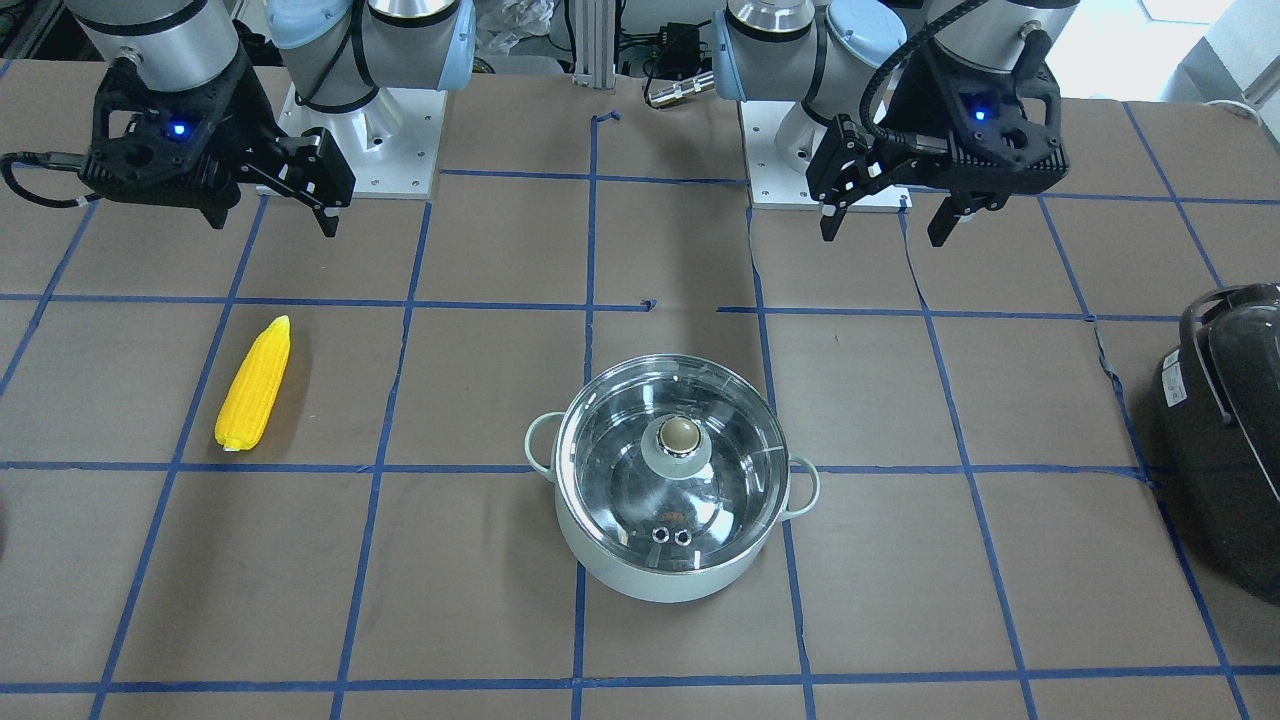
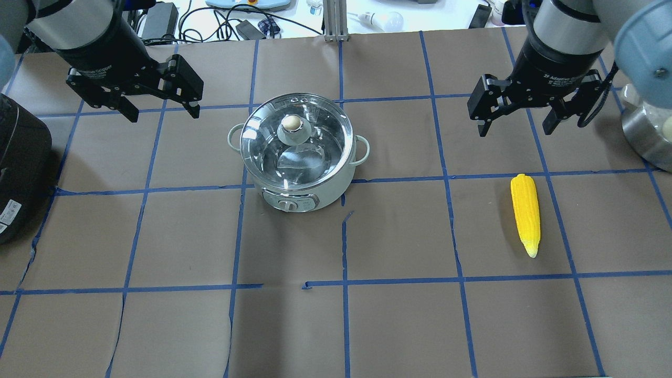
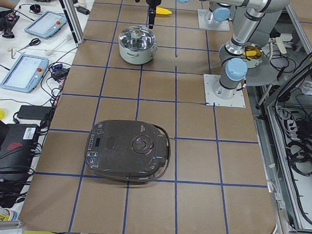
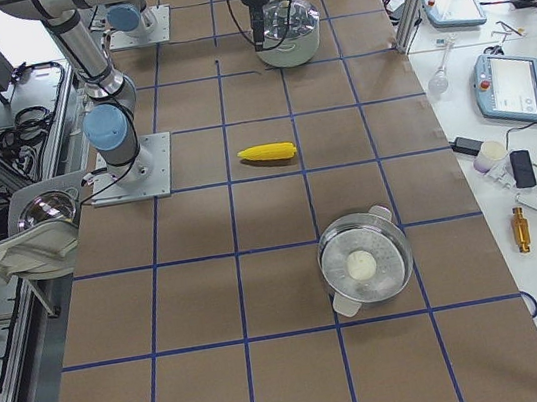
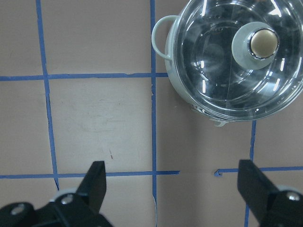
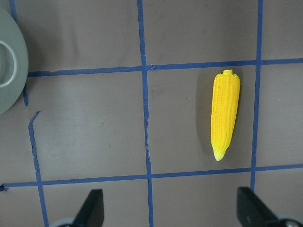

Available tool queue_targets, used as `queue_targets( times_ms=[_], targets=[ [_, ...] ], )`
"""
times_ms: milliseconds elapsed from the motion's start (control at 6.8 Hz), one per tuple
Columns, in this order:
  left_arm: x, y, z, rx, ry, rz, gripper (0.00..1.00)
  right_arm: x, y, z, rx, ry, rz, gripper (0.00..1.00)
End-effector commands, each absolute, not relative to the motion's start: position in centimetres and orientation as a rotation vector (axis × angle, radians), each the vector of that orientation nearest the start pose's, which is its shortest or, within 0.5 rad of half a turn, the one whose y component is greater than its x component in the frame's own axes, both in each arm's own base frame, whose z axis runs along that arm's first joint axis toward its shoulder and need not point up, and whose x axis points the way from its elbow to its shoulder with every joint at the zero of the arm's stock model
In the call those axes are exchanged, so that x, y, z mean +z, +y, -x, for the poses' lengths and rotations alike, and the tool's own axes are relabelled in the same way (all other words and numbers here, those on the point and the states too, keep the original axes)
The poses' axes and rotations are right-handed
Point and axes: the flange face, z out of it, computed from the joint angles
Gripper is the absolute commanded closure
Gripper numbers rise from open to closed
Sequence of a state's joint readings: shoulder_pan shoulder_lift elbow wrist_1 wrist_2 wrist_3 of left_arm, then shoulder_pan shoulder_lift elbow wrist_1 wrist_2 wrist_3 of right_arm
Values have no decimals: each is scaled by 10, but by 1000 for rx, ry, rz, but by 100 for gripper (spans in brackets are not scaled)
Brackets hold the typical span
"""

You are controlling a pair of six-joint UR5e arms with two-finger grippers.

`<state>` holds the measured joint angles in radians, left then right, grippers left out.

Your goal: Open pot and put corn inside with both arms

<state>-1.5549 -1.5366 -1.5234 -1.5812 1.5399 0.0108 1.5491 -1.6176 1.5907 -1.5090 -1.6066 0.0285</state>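
Note:
The pale mint-green pot [image 1: 660, 585] stands mid-table with its clear glass lid [image 1: 620, 440] on and the pale knob [image 1: 679, 435] on top; it also shows in the overhead view [image 2: 294, 197] and the left wrist view [image 5: 163, 38]. The yellow corn [image 2: 525, 212] lies flat on the table to the robot's right, and shows too in the front view [image 1: 254, 385] and the right wrist view [image 6: 225, 113]. My left gripper [image 2: 164, 115] hovers open and empty, left of the pot. My right gripper [image 2: 515, 131] hovers open and empty, beyond the corn.
A black glossy appliance [image 2: 21, 168] with a handle sits at the table's left end. A steel pot [image 2: 648, 131] with a pale round item inside sits at the far right end. Blue tape lines cross the brown paper. Both arm bases [image 1: 370, 150] stand at the robot's edge.

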Motion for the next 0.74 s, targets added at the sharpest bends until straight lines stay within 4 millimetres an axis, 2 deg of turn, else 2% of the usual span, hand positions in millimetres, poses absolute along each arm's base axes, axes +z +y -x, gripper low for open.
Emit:
queue_targets(
  times_ms=[0,147,294,441,588],
  targets=[
    [504,-526,148,-212,3178,13,0,487,-476,-115,69,3179,-176,0],
    [473,-545,180,-188,3183,9,1,458,-486,-92,159,3179,-201,0],
    [450,-555,219,-210,3193,54,1,429,-502,-50,158,3166,-307,0],
    [427,-568,248,-218,3200,72,1,402,-505,-8,183,3147,-405,0],
    [398,-577,268,-201,3203,75,1,377,-507,10,133,3140,-467,0]
  ],
)
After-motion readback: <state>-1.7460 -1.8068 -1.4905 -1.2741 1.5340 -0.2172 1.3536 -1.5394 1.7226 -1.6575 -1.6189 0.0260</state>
